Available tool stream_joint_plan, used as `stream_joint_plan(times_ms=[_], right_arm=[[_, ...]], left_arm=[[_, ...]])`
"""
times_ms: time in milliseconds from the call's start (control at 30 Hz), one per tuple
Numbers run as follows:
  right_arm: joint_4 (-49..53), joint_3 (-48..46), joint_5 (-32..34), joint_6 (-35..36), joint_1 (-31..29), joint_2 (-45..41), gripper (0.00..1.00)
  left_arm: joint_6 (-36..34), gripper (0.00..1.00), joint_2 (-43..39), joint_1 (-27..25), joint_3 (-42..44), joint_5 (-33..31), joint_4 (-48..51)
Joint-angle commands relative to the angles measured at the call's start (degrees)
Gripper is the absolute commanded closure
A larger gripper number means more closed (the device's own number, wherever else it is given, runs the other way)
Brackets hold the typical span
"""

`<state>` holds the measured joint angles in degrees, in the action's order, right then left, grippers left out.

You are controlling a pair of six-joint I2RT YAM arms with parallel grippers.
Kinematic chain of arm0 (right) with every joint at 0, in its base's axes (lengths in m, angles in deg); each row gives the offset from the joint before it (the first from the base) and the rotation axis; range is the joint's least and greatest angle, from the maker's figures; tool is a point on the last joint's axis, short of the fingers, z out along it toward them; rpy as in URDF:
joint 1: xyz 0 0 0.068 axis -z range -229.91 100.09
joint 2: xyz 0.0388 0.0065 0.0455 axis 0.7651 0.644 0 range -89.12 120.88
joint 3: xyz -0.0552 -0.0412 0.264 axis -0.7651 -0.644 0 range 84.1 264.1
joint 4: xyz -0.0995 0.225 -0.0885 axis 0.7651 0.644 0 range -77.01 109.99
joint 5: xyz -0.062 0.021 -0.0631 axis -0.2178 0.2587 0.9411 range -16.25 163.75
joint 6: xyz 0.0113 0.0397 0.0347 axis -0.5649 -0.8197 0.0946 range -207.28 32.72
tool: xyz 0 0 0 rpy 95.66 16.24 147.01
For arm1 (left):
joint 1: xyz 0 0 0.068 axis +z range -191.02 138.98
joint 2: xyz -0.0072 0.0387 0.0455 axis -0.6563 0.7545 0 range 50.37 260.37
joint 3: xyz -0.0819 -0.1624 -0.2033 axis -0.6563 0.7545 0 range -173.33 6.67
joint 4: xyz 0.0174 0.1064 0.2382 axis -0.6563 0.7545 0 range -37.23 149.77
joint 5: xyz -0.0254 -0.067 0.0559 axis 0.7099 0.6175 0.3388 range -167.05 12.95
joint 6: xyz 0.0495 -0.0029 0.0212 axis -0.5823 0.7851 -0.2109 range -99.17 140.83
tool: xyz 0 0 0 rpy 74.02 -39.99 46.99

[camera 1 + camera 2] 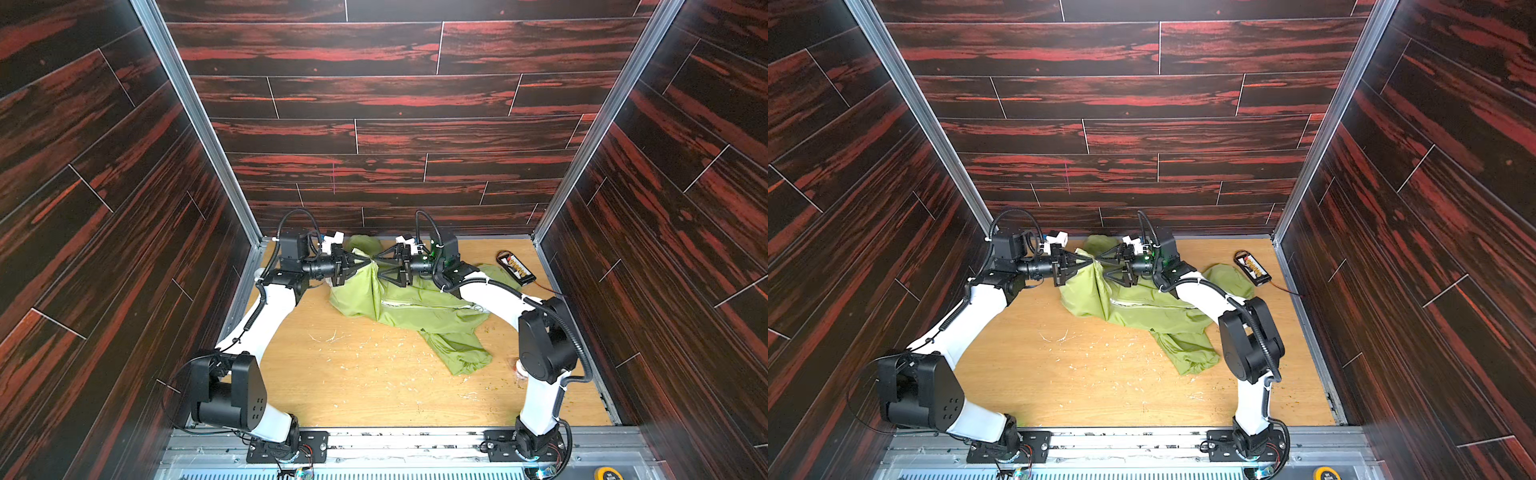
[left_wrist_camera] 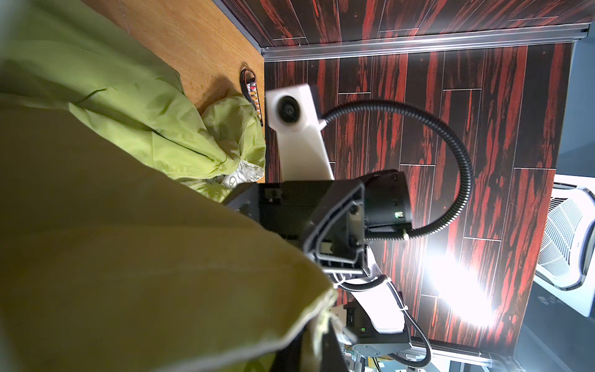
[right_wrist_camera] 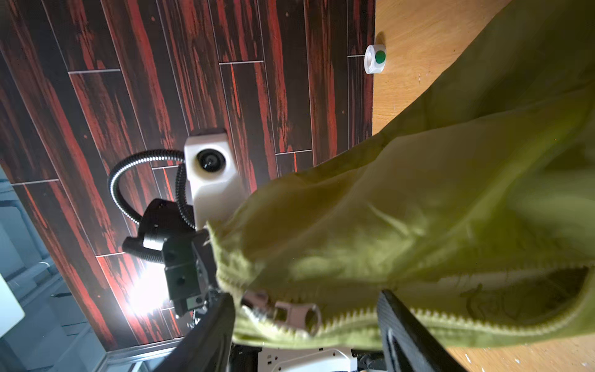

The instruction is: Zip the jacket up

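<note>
— While the jacket (image 1: 415, 307) hangs up off the table (image 1: 374, 395) like that, which arm has it?

— My left gripper (image 1: 368, 262). Its jaws are pressed together on a bunched end of the green cloth, raised above the far middle of the table.

— And the other one?

— My right gripper (image 1: 378, 268) meets it tip to tip, jaws spread wide. On its wrist view I see the two black fingers (image 3: 206, 338) standing apart on either side of the pale zipper (image 3: 341, 322), with the slider (image 3: 289, 314) between them. They clamp nothing.

— Is the zipper closed?

— Past the slider the two rows of teeth part, so not there.

— Where does the rest lie?

— From the left gripper it drapes down and spreads over the far half of the table, from the middle toward the right, passing under my right arm. One sleeve (image 1: 461, 353) trails toward the near right.

— Anything else around?

— A black board (image 1: 515, 266) with wires lies at the far right, near the cloth, and a small white cap (image 3: 375, 59) with a green dot sits by the wall.
</note>
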<state>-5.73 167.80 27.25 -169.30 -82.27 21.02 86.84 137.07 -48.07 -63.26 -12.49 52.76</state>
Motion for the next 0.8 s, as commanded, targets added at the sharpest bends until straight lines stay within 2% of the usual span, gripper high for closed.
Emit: stream_joint_plan(times_ms=[0, 267, 500, 767], right_arm=[[-5.13, 1.73, -0.35, -3.31, -0.79, 2.83, 0.29], [-7.99, 0.23, -0.02, -6.17, -1.21, 1.58, 0.45], [-7.15, -4.44, 1.35, -6.07, -1.05, -3.62, 0.5], [-6.34, -5.3, 2.02, -5.5, -0.73, -6.11, 0.58]], left_arm=[[0.08, 1.0, -1.35, -0.29, -0.42, 1.8, -2.02], [-1.18, 1.0, -1.75, -0.33, 0.39, 1.46, -0.7], [-2.31, 1.0, -1.93, -0.33, 0.45, 1.12, 0.68], [-2.82, 1.0, -1.53, -0.33, 0.66, 0.92, 1.28]])
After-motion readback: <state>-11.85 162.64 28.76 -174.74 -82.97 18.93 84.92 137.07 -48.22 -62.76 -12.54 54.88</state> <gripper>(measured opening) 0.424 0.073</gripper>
